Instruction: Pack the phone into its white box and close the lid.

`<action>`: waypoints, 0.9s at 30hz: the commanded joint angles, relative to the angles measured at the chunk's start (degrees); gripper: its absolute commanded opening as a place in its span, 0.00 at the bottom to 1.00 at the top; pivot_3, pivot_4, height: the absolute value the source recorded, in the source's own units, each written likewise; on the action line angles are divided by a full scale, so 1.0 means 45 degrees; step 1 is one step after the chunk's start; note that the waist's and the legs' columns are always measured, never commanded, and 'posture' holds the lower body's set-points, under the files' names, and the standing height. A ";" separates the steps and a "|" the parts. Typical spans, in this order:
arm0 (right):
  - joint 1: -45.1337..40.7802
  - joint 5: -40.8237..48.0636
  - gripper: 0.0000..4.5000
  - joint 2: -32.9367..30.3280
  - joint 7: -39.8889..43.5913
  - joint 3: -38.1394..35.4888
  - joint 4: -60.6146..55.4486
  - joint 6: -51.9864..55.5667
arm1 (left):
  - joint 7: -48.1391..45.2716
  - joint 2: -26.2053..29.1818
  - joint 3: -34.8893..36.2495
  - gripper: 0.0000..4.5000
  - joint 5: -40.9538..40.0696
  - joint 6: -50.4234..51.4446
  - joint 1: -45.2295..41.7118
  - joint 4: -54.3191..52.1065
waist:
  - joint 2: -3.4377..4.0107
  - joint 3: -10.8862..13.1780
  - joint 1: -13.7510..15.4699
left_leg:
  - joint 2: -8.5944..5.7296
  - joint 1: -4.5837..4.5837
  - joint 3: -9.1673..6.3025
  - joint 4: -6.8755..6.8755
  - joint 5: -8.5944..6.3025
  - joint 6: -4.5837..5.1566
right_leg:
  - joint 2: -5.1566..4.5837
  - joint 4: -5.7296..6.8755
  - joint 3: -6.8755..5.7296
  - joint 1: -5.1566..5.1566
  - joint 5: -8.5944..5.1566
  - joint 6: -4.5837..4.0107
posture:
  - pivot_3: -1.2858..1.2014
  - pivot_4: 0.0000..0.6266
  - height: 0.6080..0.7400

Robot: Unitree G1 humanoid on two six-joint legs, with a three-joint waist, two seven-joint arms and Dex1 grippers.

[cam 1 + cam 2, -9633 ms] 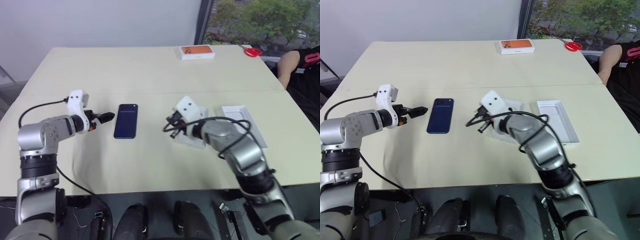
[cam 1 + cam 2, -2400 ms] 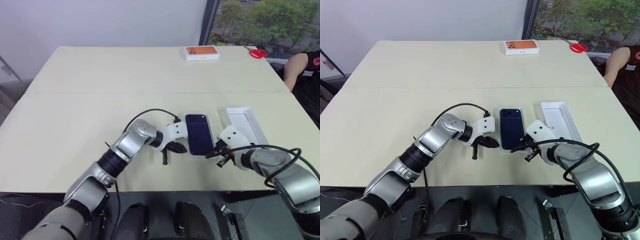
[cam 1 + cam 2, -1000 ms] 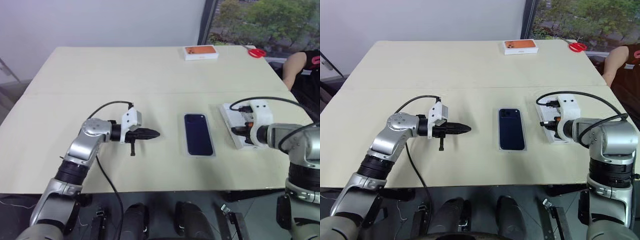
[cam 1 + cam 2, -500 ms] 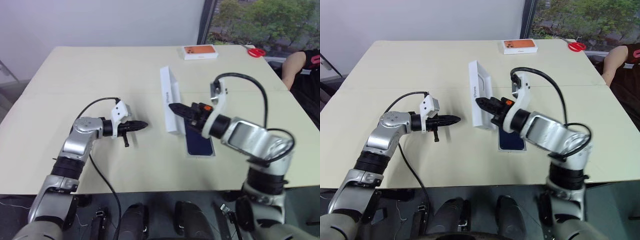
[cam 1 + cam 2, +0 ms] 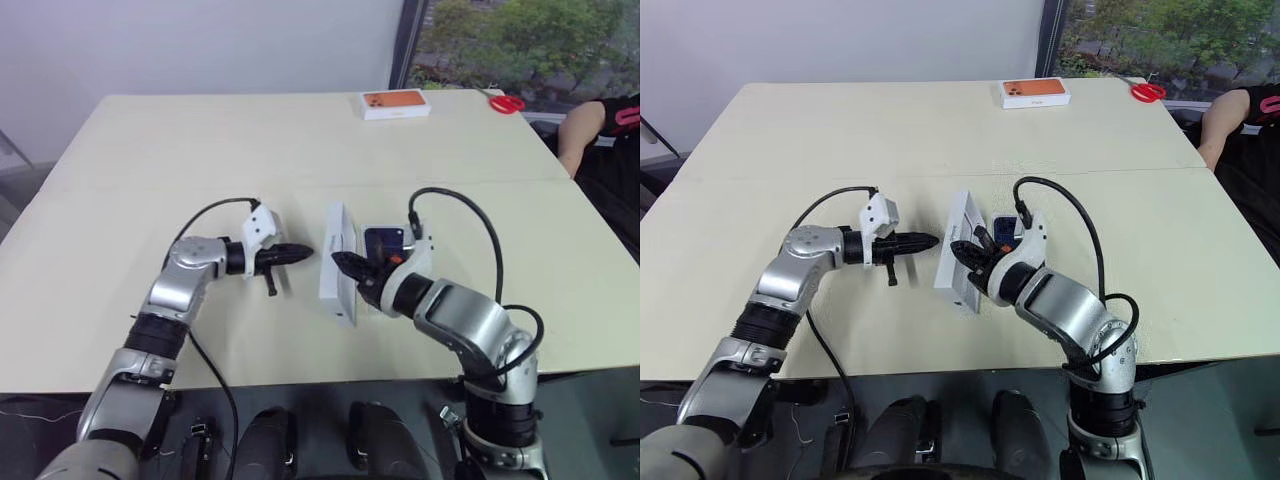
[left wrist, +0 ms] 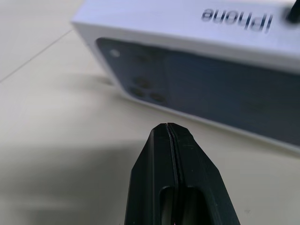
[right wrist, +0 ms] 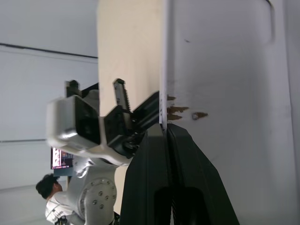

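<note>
1. Beige table (image 5: 200, 150) seen from the robot's head cam; window w/ green trees at 1 o'clock.
2. Left gripper (image 5: 305, 253) sits at approx 9 o'clock of the table's middle, level, tips aimed toward 3 o'clock. Jaws pressed fully together, nothing between them. In the left wrist view the closed fingers (image 6: 171, 159) point at the printed face of the lid, near but apart from it.
3. The lid (image 5: 339, 262) is held off the table, long edge down, at table centre, just right of the left gripper's tips, tilted off upright. Its printed dark blue phone pic faces the left gripper; grey lettering on its side wall shows in the left wrist view.
4. Right gripper (image 5: 343, 262) reaches in from 4 o'clock & pinches the lid's wall near mid-length: jaws closed tight on the thin cardboard edge, plain white inside facing that arm. Right wrist view shows the fingers (image 7: 159, 154) clamped on the rim.
5. The phone (image 5: 384, 241) lies flat, dark navy, directly behind the lid at its 3 o'clock, mostly hidden by the right arm. It sits in the white box.
6. Far edge, 12–1 o'clock: orange-printed box (image 5: 395, 104), then red scissors (image 5: 505, 102).
7. A person's arm (image 5: 578, 130) at 2 o'clock, beyond the table corner.
</note>
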 commanded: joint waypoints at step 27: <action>-0.1283 -0.3177 1.00 -1.1100 0.6437 -0.1302 0.0804 0.2854 | 0.1132 -0.1599 -0.0140 0.00 -0.0589 0.2231 -0.0555 -0.2457 | 0.0002 0.0001 0.0299 | 0.0030 0.0011 0.0007 0.0004 -0.0014 0.0025 | 0.0043 -0.0026 0.0006 0.0022 -0.0003 -0.0003 | 0.52 0.24 1.00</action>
